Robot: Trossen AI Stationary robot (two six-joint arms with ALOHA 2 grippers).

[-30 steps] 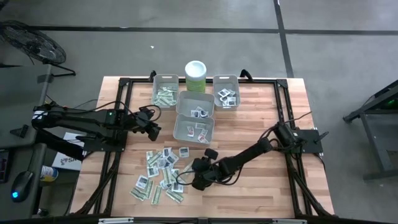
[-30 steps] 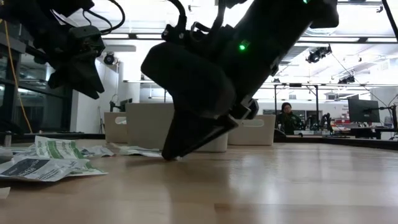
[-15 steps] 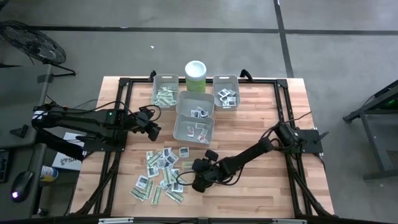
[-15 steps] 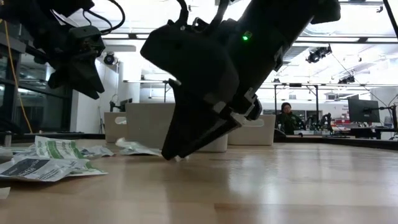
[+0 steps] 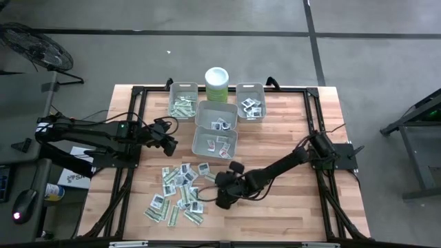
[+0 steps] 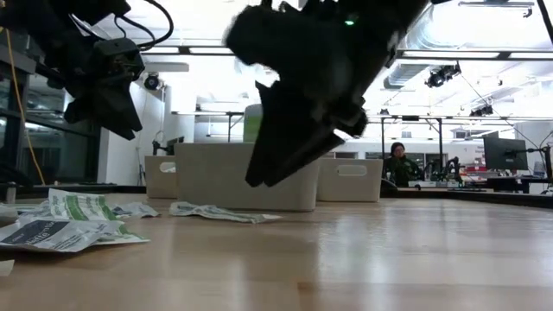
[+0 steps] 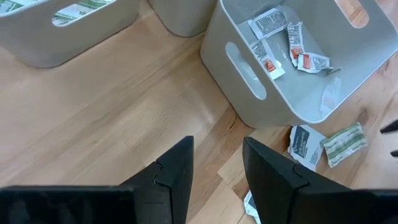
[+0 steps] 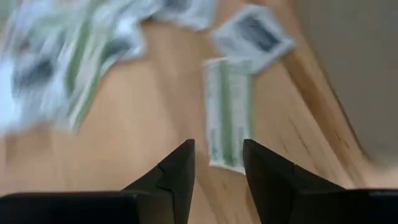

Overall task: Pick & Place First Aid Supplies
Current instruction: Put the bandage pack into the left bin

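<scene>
The first aid packets [image 5: 178, 193] lie scattered flat on the wood toward the table's near edge. They are pale green-white strips and small white squares with dark print. My right gripper [image 5: 221, 200] hangs open just right of the pile and clear of the table [image 6: 259, 177]. Its wrist view shows a green-white strip [image 8: 229, 121] flat on the wood ahead of the fingers, with a white square [image 8: 252, 31] beyond. My left gripper [image 5: 169, 142] waits open above the table, left of the nearest bin [image 7: 292, 68], which holds a few packets.
Several grey bins stand toward the far edge: one with strips [image 5: 183, 100], one with squares [image 5: 251, 102], a middle one [image 5: 216, 116] and the nearest [image 5: 214, 143]. A pale green, white-lidded canister [image 5: 216, 84] stands behind them. Bare wood lies to the right [image 5: 289, 200]. A person sits far off [image 6: 397, 164].
My right gripper has risen from the table, where its fingertips rested, and shifted slightly toward the right and far edges. It carries nothing. A strip packet beside it, with one end lifted half a second ago, now lies flat on the wood.
</scene>
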